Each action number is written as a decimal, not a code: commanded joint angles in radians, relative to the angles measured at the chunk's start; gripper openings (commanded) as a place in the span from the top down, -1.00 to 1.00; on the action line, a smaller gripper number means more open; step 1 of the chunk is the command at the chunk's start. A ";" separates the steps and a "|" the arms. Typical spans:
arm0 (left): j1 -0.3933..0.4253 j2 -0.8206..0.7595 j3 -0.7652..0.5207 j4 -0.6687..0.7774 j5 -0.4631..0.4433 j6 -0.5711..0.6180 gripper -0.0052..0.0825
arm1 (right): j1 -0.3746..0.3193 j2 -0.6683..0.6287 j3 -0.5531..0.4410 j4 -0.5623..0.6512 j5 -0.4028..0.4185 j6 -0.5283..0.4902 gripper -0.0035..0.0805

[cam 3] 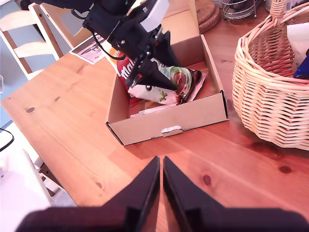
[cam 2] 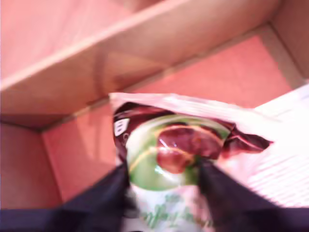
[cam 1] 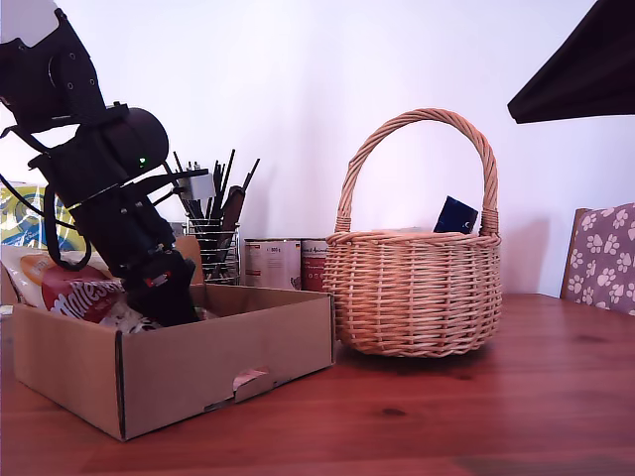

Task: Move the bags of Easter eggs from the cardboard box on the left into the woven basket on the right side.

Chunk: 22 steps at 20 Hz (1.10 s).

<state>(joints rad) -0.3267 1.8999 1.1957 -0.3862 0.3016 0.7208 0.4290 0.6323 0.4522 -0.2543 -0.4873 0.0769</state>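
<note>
The brown cardboard box stands at the exterior view's left. My first gripper reaches down into it, shut on a cream bag of Easter eggs with green and maroon print. Behind it in the box lies a bag with a red logo. The woven basket stands to the exterior view's right and holds a dark blue bag. My second gripper hangs shut and empty, high over the table in front of the box.
A wire holder of black sticks and two tins stand behind the box. A paw-print chair back is at the exterior view's right edge. A dark arm part hangs above the basket. A wooden chair stands beyond the table.
</note>
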 commanded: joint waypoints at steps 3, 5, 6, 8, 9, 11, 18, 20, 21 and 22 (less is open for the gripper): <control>-0.010 0.068 -0.019 -0.043 -0.011 0.002 0.80 | 0.004 0.000 0.005 0.010 0.000 -0.006 0.95; -0.013 0.061 0.012 -0.081 -0.012 0.002 0.80 | 0.004 0.000 0.005 0.011 0.000 -0.006 0.95; -0.015 0.051 0.031 -0.109 -0.016 0.002 0.80 | 0.004 0.000 0.005 0.011 0.000 -0.006 0.95; -0.017 0.025 0.072 -0.149 -0.014 0.001 0.79 | 0.004 0.000 0.005 0.011 0.000 -0.006 0.95; -0.018 0.006 0.089 -0.165 -0.014 -0.011 0.79 | 0.004 0.000 0.005 0.011 0.000 -0.006 0.95; -0.023 -0.046 0.105 -0.177 -0.003 -0.028 0.79 | 0.004 0.000 0.005 0.011 0.000 -0.006 0.95; -0.023 -0.264 0.106 -0.160 0.099 -0.069 0.79 | 0.004 0.000 0.005 0.012 0.000 -0.006 0.95; -0.026 -0.301 0.106 -0.121 0.175 -0.109 0.79 | 0.004 0.000 0.005 0.017 0.000 -0.006 0.95; -0.032 -0.309 0.106 -0.089 0.211 -0.143 0.79 | 0.004 0.000 0.005 0.020 0.000 -0.006 0.95; -0.045 -0.311 0.106 -0.048 0.241 -0.179 0.79 | 0.004 0.000 0.005 0.022 0.000 -0.006 0.95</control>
<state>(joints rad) -0.3565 1.5703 1.3109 -0.4614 0.5182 0.5652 0.4290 0.6323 0.4522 -0.2432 -0.4873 0.0769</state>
